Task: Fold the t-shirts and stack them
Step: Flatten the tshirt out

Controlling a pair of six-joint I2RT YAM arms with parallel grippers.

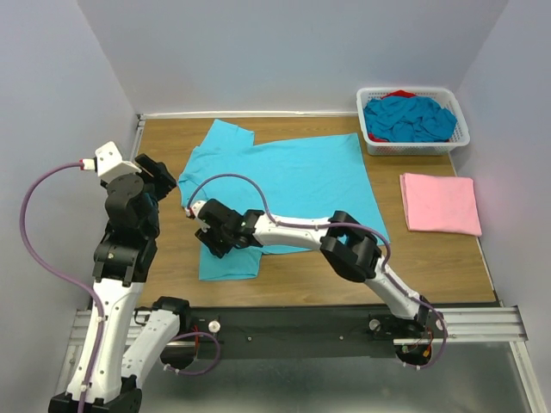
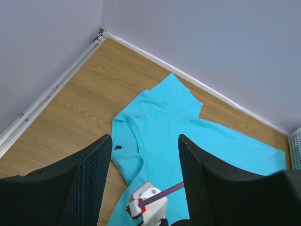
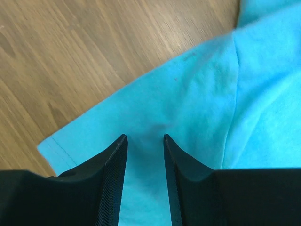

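Note:
A turquoise t-shirt (image 1: 297,172) lies spread flat on the wooden table (image 1: 430,258), neck toward the left and one part folded down at the front left. My right gripper (image 1: 213,243) is low over that front-left part. In the right wrist view the right gripper (image 3: 145,136) is open, with its tips just above the t-shirt (image 3: 197,94) and a small pucker of cloth between them. My left gripper (image 1: 164,179) hangs raised at the table's left side. It is open and empty (image 2: 145,137), looking down at the collar (image 2: 129,129). A folded pink t-shirt (image 1: 440,203) lies at the right.
A white lattice basket (image 1: 417,147) at the back right holds several crumpled turquoise shirts (image 1: 409,118) and a bit of red cloth. White walls close in the table at the back and both sides. The right arm's white cable connector (image 2: 146,202) shows below my left gripper.

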